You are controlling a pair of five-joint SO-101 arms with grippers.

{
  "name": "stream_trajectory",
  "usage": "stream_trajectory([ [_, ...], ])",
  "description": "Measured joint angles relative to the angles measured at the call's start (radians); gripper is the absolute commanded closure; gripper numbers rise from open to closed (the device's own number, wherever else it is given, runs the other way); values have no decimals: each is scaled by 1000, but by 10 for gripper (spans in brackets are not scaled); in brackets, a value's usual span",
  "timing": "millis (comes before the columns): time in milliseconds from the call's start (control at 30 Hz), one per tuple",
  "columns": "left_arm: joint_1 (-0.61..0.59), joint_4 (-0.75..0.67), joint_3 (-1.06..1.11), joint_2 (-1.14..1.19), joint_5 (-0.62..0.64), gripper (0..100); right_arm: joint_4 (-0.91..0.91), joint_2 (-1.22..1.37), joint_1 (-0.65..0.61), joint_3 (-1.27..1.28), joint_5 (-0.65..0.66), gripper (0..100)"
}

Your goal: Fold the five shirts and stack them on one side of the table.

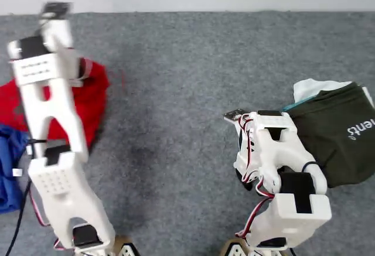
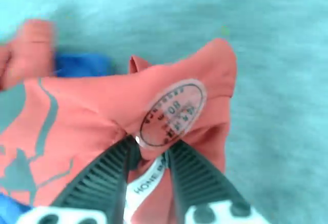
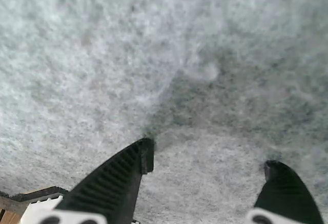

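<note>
On the grey felt surface (image 1: 187, 92) the left arm (image 1: 53, 127) stretches out over a crumpled red shirt (image 1: 94, 101) that lies toward the left edge. In the left wrist view the left jaws are closed on a bunched fold of that red shirt (image 2: 102, 111), pinching the cloth right by its white neck label (image 2: 146, 179), with a round stamped print (image 2: 173, 114) just beyond the tips. A blue shirt (image 1: 9, 171) lies rumpled against the near side of the red one, touching it, and a strip of the same blue (image 2: 82, 64) shows past the red cloth from the wrist. The right arm (image 1: 275, 150) sits folded low at the near right of the surface, just beside a dark green shirt (image 1: 334, 133). That shirt lies folded at the right edge on top of a white shirt (image 1: 316, 86), whose corner shows at the far side. The right jaws stand wide open, holding nothing, with bare grey felt (image 3: 154, 55) between and beyond them; whether their tips touch it I cannot tell.
</note>
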Motion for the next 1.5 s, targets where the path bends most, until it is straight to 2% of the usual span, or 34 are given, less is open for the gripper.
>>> stream_trajectory([
  [200, 301, 0, 247, -230, -34, 991, 0, 0, 0, 0, 0, 679],
  [333, 471, 0, 287, -341, -49, 991, 0, 0, 0, 0, 0, 679],
  [600, 618, 0, 296, -580, -49, 991, -6, 0, 2, 0, -34, 680],
  [700, 666, 0, 308, -704, -87, 991, -20, 0, 31, 0, -66, 680],
  [800, 651, 0, 382, -812, -137, 991, -28, 0, 40, 0, -98, 680],
  [967, 512, -8, 660, -872, -230, 991, -28, 0, 40, 2, -109, 680],
  [1200, 258, -236, 1128, -872, -278, 991, -28, 0, 40, 2, -109, 680],
  [1367, 284, -276, 1364, -872, -347, 990, -28, 0, 40, 2, -109, 680],
  [1500, 336, -282, 1445, -878, -359, 990, -28, 0, 40, 2, -109, 680],
])
